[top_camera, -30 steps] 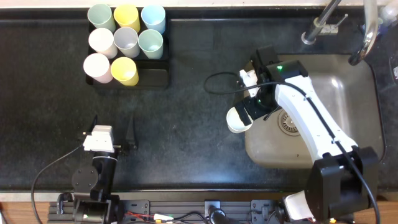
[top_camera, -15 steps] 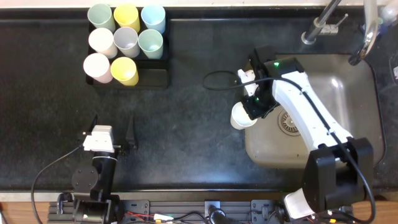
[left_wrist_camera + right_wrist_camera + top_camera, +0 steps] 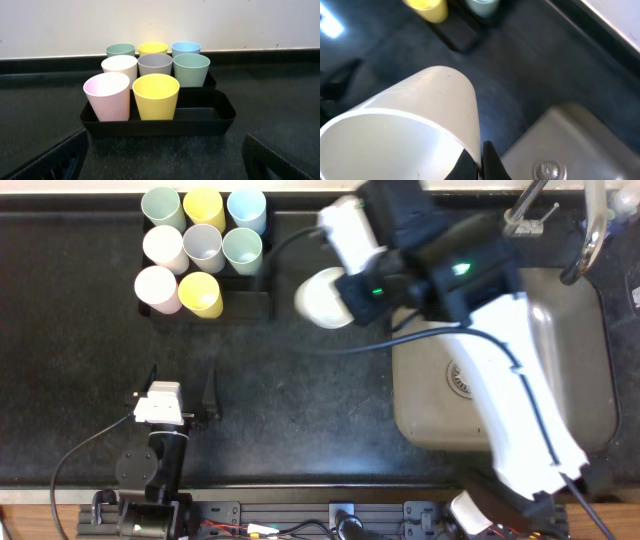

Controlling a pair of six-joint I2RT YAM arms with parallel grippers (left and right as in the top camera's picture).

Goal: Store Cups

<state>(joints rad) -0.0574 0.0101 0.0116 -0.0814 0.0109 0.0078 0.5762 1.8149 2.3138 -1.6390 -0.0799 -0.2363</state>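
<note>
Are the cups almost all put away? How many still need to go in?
Almost done. Eight cups already stand in the black tray. The right hand holds a white cup up in the air, between the sink and the tray. What is left: setting that one cup down into the tray's empty corner spot.

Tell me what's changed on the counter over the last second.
The right gripper closed on the white cup, rose and carried it from the left edge of the sink across the counter toward the black tray. The left gripper stayed open in place, and the eight cups in the tray did not move.
</note>
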